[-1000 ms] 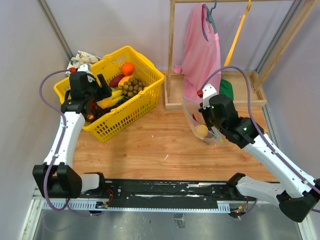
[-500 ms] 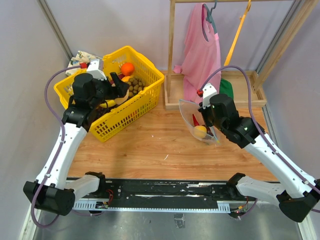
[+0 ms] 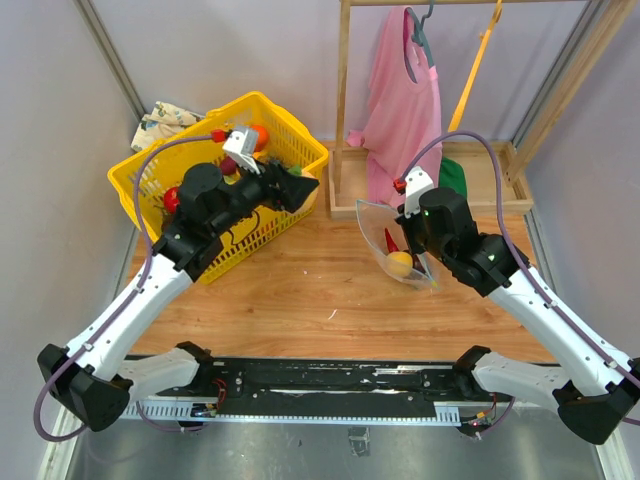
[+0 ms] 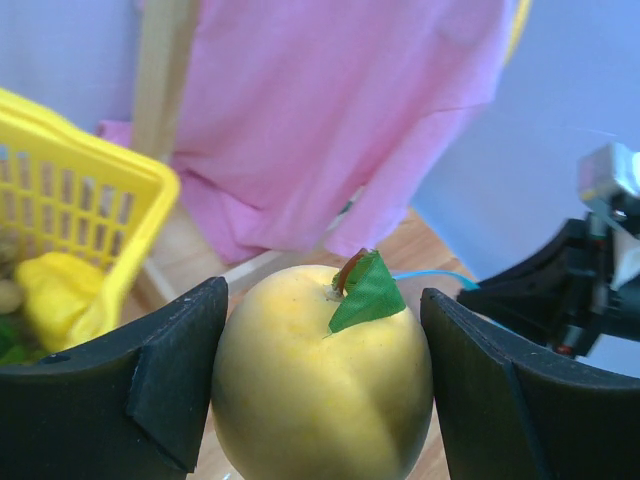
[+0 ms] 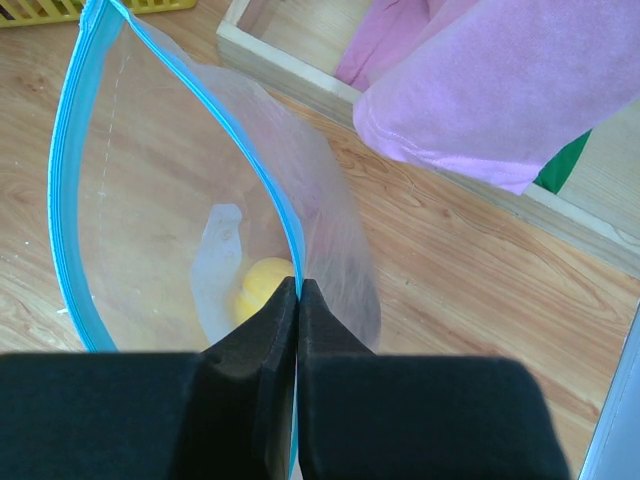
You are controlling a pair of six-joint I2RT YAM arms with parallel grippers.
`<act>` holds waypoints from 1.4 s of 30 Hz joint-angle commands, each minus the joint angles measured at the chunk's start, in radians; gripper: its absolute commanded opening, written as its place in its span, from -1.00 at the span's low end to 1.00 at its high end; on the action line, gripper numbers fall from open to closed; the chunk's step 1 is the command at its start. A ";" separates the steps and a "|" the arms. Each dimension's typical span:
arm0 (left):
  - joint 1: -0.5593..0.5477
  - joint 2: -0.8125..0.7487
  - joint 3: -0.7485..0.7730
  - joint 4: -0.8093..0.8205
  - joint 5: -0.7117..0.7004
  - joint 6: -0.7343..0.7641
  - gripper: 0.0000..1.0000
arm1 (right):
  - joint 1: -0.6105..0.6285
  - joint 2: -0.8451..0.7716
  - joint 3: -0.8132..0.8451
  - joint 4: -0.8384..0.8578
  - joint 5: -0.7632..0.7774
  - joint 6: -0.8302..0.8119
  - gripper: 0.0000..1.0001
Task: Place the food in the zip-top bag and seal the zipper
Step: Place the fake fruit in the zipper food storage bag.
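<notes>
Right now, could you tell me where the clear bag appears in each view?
Top: the bag, right of centre, held open.
Left wrist: perhaps its thin blue edge, right of the fruit.
Right wrist: left half, pinched by the right gripper.
Shared landmark: the pink shirt.

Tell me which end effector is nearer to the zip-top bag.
Right. The right end effector is shut on the zip-top bag at its zipper. The left end effector, gripping a yellow fruit, is apart from it, by the yellow basket.
</notes>
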 commanded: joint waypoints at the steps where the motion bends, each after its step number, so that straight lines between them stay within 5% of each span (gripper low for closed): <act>1: -0.083 0.008 -0.032 0.195 0.013 -0.012 -0.17 | -0.010 0.000 0.041 0.014 -0.016 0.018 -0.99; 14: -0.270 0.091 -0.121 0.519 -0.006 0.005 -0.17 | -0.011 0.001 0.042 0.019 -0.048 0.036 -0.99; 25: -0.401 0.178 -0.247 0.857 -0.197 -0.002 -0.18 | -0.010 -0.001 0.028 0.038 -0.094 0.059 -0.98; 42: -0.511 0.253 -0.409 1.054 -0.368 0.108 -0.15 | -0.010 -0.010 0.025 0.046 -0.097 0.064 -0.99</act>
